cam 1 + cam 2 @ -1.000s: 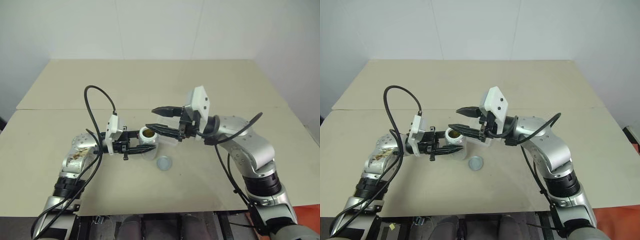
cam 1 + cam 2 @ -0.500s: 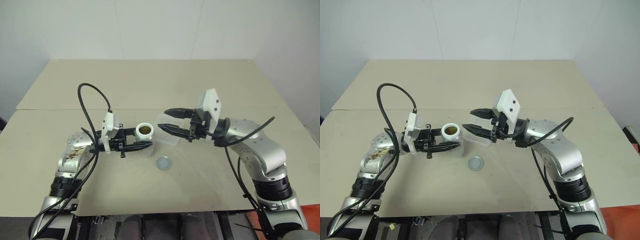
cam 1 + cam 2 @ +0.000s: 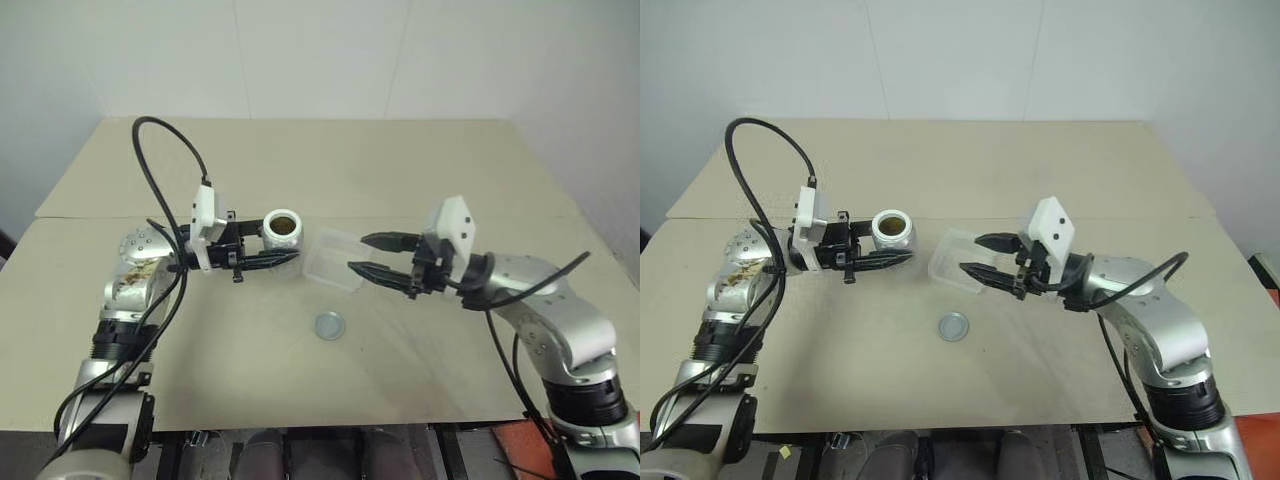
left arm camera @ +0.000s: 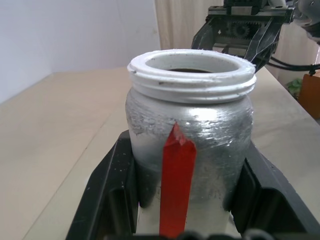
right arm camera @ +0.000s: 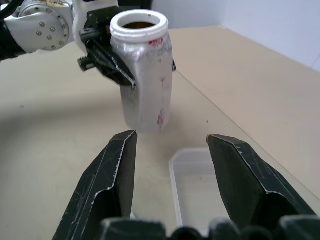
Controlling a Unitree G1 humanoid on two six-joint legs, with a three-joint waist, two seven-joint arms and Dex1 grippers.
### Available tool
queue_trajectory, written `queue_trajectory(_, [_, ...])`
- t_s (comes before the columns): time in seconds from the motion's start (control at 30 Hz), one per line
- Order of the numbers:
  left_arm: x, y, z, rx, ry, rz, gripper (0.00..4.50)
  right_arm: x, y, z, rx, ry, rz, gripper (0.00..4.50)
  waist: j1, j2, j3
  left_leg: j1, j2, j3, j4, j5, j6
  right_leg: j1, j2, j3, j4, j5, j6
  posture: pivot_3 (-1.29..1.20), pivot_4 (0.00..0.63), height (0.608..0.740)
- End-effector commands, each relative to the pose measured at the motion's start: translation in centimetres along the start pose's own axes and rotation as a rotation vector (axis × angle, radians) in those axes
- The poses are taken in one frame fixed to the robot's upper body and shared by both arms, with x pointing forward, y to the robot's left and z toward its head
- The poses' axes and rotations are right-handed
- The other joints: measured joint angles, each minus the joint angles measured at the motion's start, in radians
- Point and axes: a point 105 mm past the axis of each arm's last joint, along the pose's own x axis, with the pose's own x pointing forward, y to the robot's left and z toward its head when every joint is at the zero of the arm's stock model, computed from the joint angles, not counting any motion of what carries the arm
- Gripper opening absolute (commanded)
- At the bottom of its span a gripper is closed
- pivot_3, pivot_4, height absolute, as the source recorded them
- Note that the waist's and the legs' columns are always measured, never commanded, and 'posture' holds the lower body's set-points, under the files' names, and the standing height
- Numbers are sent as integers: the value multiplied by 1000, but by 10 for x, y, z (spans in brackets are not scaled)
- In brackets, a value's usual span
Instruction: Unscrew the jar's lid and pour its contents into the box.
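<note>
The jar [image 3: 282,232] is a silver cylinder with a white threaded mouth and a red strip down its side [image 4: 176,185]. It stands upright with no cap, held clear of the table, and my left gripper [image 3: 280,250] is shut on its lower body. Brown contents [image 3: 892,222] show inside the mouth. The lid [image 3: 328,324], a small round disc, lies flat on the table in front of the box. The box [image 3: 335,258], clear and shallow, sits just right of the jar. My right gripper [image 3: 357,253] hovers at the box's right side, open and holding nothing, pointing toward the jar [image 5: 145,85].
The tan table [image 3: 320,170] is made of two boards with a seam running across behind the arms. A black cable [image 3: 165,150] loops up over my left arm. A white wall stands behind the table.
My left gripper has lifted the jar up and away to the left. My right gripper has drawn back to the right, away from the jar's mouth, leaving the box uncovered.
</note>
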Motion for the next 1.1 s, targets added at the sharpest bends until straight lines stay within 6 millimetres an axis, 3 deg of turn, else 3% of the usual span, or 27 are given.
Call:
queue_trajectory(0.03, [0,6,11,59,-12,-2,1940,-12,-1,10,-34,-6,-6,3249,2,0,0,0,0,0,0,0,0,0,0,0,0,0,0,0,150,740])
queue_trajectory(0.17, [1,9,11,74,-6,-12,1940,-22,-4,9,-41,18,-6,4485,3,0,0,0,0,0,0,0,0,0,0,0,0,0,0,0,150,740])
queue_trajectory(0.47, [5,21,16,130,0,-19,1940,-32,-10,5,-58,71,-20,4485,8,-1,0,-1,0,0,1,0,0,0,0,0,0,0,0,0,150,740])
queue_trajectory(0.63, [10,38,16,252,74,15,1940,-36,-13,3,-64,87,-30,4485,10,-1,1,-1,0,0,1,0,0,0,0,0,-1,0,0,0,150,740])
queue_trajectory(0.77, [28,63,21,478,158,142,1940,-37,-10,1,-68,93,-16,4485,15,-2,1,-2,-1,0,2,0,1,1,0,-1,-2,1,1,0,150,740])
queue_trajectory(0.87, [46,73,26,798,251,188,1940,-39,-9,1,-70,99,-15,4485,19,-2,1,-3,-1,0,2,-1,1,1,0,-2,-2,1,2,0,150,740])
queue_trajectory(0.97, [68,73,31,1224,360,144,1940,-42,-10,1,-75,111,-18,4485,23,-3,2,-3,-1,1,2,-1,1,1,0,-1,-3,2,3,0,150,740])
queue_trajectory(1.1, [86,71,22,1612,436,0,1940,-46,-12,3,-82,122,-24,4485,27,-4,3,-5,-2,2,2,-1,2,1,0,-1,-2,3,5,0,150,740])
